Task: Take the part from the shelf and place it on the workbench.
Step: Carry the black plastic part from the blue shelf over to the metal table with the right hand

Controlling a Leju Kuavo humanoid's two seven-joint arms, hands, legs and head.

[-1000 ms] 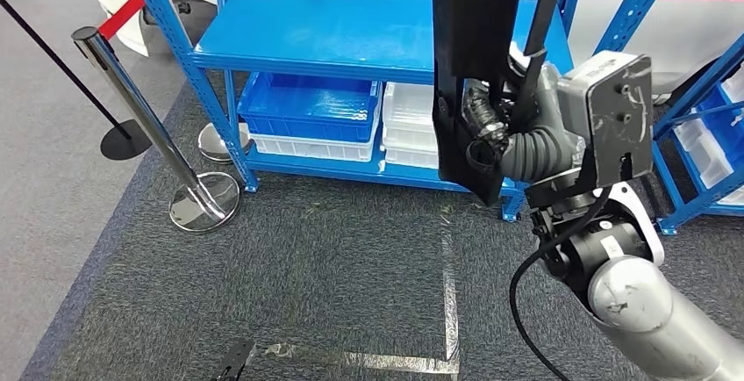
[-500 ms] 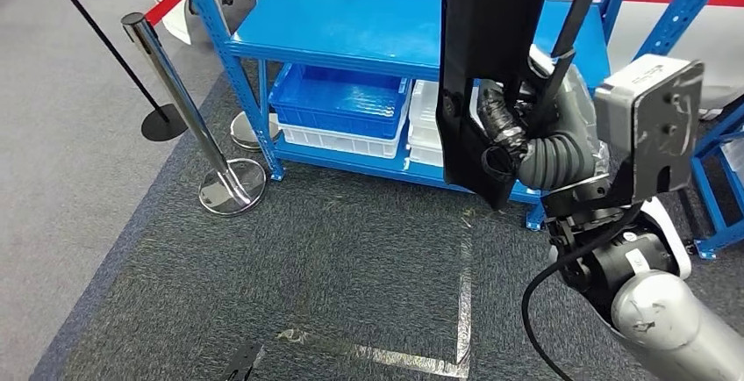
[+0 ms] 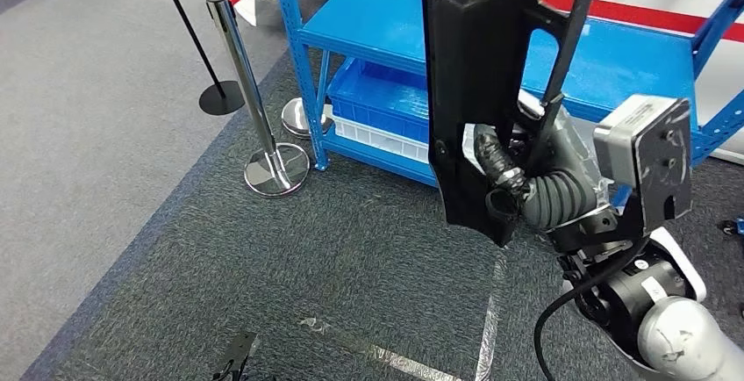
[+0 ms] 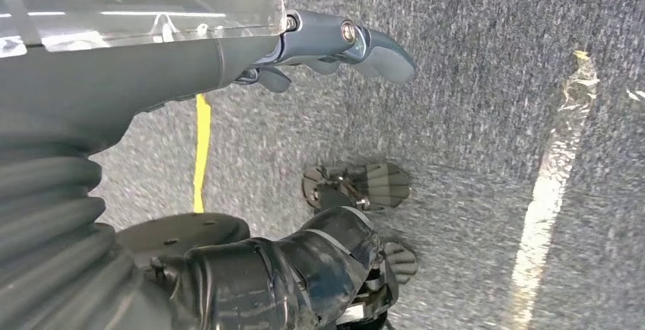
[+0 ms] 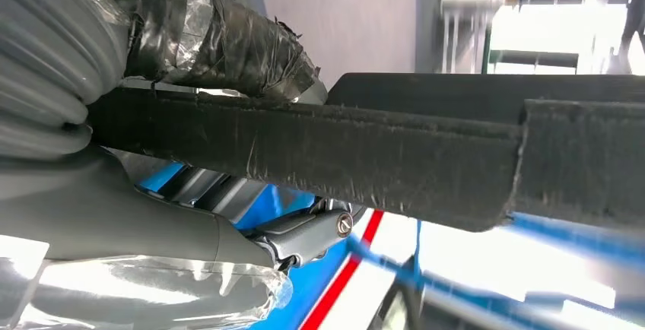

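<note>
Nearest the camera in the head view, the right arm [image 3: 676, 337] comes up from the lower right corner, silver at the forearm, with a black cable looping beside it. Above it, the right hand [image 3: 526, 183] is closed around the part [image 3: 478, 91], a long black moulded panel held upright in the air, its lower end just above the carpet line in the picture and its top running out of frame. A tape-wrapped thumb [image 3: 491, 157] presses on the panel's near face, and the grey ribbed cover sits just behind it. In the right wrist view the same part [image 5: 380, 147] runs across the frame as a dark ribbed bar, with the taped thumb [image 5: 220, 37] on one side and grey fingers [image 5: 304, 235] on the other, so the panel is clamped between them.

The left hand [image 4: 304, 125] hangs over the floor in its wrist view; its thumb and fingers are spread apart and hold nothing.

Below the part lies dark grey carpet [image 3: 333, 258] marked with strips of clear tape [image 3: 487, 328] forming a corner. Further back on the left stands a chrome stanchion post [image 3: 250, 91] on a round base, with a second black-based post [image 3: 197, 39] behind it. Farthest off is the blue shelf [image 3: 386, 21], well apart from the part, with a blue bin [image 3: 377, 100] stacked on a white bin [image 3: 377, 140] on its lowest level.
</note>
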